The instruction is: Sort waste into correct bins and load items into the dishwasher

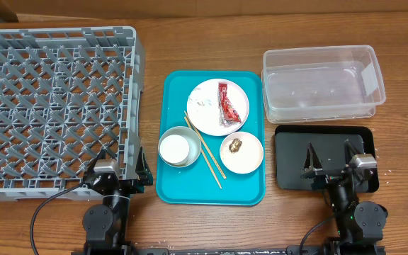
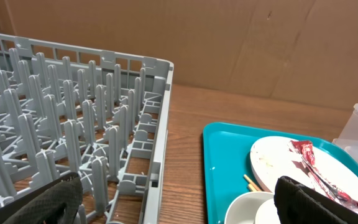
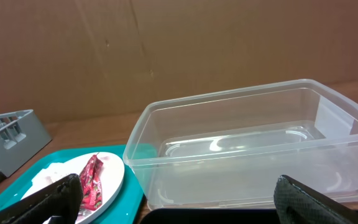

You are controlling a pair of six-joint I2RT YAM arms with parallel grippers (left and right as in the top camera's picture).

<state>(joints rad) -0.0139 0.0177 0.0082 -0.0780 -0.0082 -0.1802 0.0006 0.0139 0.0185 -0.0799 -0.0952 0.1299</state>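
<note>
overhead, step: judging by the layout, sorting has not started. Nothing is in the rack (image 1: 55, 106), the tub (image 1: 322, 83) or the black tray (image 1: 289, 159).
overhead, layout: rack at the desk's (image 1: 204, 42) left edge, teal tray (image 1: 190, 188) mid-desk, tub at the right toward the far edge, black tray in front of it by the near edge.
overhead, load: plate (image 1: 205, 106) with the wrapper (image 1: 227, 106) on it. Bowl (image 1: 178, 147) and dish (image 1: 250, 154) sit nearer, with a brown lump (image 1: 234, 146) in the dish. Chopsticks (image 1: 205, 150) lie slanted between bowl and dish.
overhead, claws: left claw (image 1: 119, 170) at the rack's near-right corner, right claw (image 1: 330, 159) over the black tray. Both wide, both empty.
left wrist, view: rack (image 2: 73, 137) is grey moulded plastic with upright pegs on a lattice floor. Teal tray (image 2: 219, 162) is smooth with a raised lip. Plate (image 2: 272, 158) is glossy and smeared. Wrapper (image 2: 316, 168) is crinkled red foil.
left wrist, claw: left claw (image 2: 179, 205) spread wide, holding nothing.
right wrist, view: tub (image 3: 247, 143) is clear thin-walled plastic with rounded corners, empty. Wrapper (image 3: 91, 183) lies on the plate (image 3: 112, 169) to the left.
right wrist, claw: right claw (image 3: 179, 202) wide, nothing between the pads.
next: probably the wrapper first. It is thin and flat on a slick plate, so it calls for a low pinch at a raised crease.
</note>
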